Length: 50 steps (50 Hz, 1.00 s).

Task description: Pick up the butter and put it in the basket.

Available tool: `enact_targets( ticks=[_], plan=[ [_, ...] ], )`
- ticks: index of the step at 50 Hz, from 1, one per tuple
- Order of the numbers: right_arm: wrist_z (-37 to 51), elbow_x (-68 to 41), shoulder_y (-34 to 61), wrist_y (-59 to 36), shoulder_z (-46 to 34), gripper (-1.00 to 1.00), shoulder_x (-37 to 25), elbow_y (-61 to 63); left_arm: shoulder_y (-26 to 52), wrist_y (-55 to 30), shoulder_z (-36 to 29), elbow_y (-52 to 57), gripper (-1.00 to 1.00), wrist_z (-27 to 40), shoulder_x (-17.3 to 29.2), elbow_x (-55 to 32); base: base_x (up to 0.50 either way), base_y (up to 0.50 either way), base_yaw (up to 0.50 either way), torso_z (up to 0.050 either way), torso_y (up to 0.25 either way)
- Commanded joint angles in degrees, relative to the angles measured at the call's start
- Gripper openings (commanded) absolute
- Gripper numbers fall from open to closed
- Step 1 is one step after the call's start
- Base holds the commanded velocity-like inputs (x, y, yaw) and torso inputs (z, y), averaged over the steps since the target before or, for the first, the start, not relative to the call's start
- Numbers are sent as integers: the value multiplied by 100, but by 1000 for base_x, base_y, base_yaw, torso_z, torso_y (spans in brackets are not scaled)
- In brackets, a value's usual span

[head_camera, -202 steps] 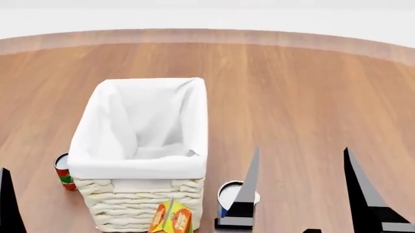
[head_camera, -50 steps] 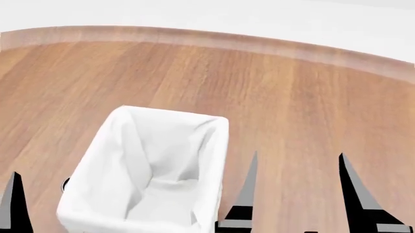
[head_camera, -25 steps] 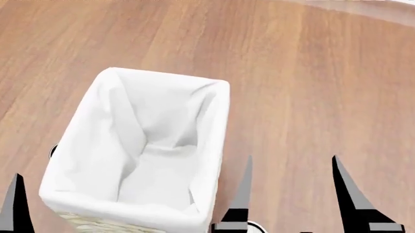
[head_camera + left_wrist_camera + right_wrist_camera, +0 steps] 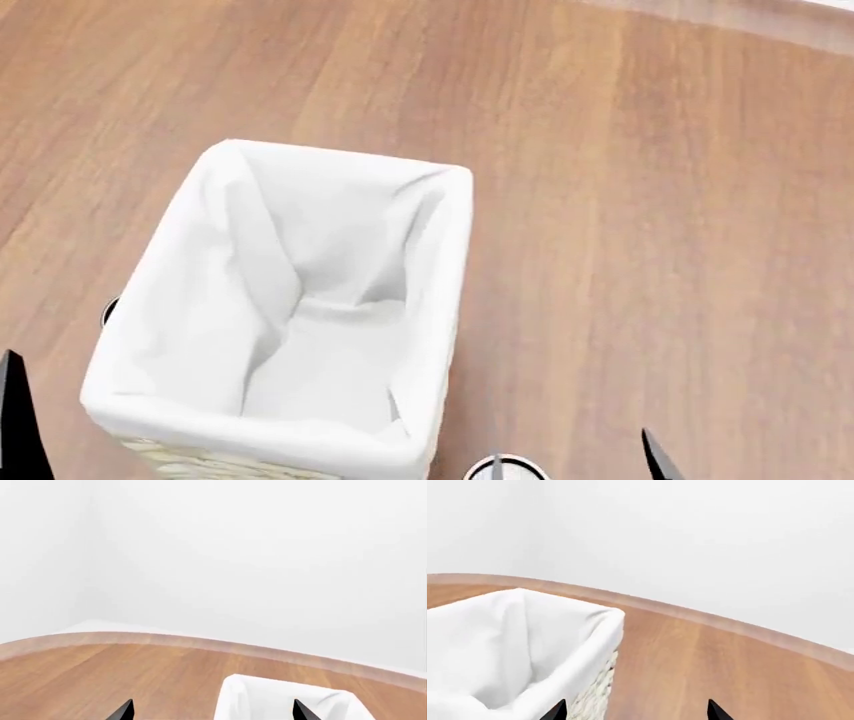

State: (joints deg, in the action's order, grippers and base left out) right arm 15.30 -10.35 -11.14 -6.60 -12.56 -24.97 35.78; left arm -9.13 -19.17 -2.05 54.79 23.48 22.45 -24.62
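Our right gripper has dropped toward six o'clock in the head view since half a second ago; only fingertips show. Our left gripper (image 4: 212, 710) and right gripper (image 4: 635, 710) have jaws spread wide, holding nothing. We see no butter. The basket (image 4: 447, 250) sits at nine o'clock on the table (image 4: 641, 200).

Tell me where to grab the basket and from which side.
Probably the basket at its right long rim, from straight above. The top is open and the wall looks thin enough to straddle, one finger inside and one outside. The whole body looks too wide to span.
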Motion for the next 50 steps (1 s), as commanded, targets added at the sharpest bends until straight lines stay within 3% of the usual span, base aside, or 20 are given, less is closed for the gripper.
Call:
enact_targets(
  ticks=[1, 17, 37, 50],
  plan=[
    [-417, 318, -526, 1297, -4, 100, -142, -963, -15, 357, 25, -137, 100, -232, -60, -137, 0, 0, 0, 0, 0],
    [-709, 491, -1108, 2247, -152, 100, -416, -1849, -24, 382, -18, -80, 100, -171, -10, -140, 0, 0, 0, 0, 0],
    [-797, 516, -1306, 2407, -318, 100, -462, -1787, -32, 439, -16, -59, 100, -106, 47, -175, 0, 0, 0, 0, 0],
    [-1084, 271, -1181, 2773, -490, 100, -409, -2568, -38, 471, -2, -57, 100, -82, 95, -259, 0, 0, 0, 0, 0]
  ],
)
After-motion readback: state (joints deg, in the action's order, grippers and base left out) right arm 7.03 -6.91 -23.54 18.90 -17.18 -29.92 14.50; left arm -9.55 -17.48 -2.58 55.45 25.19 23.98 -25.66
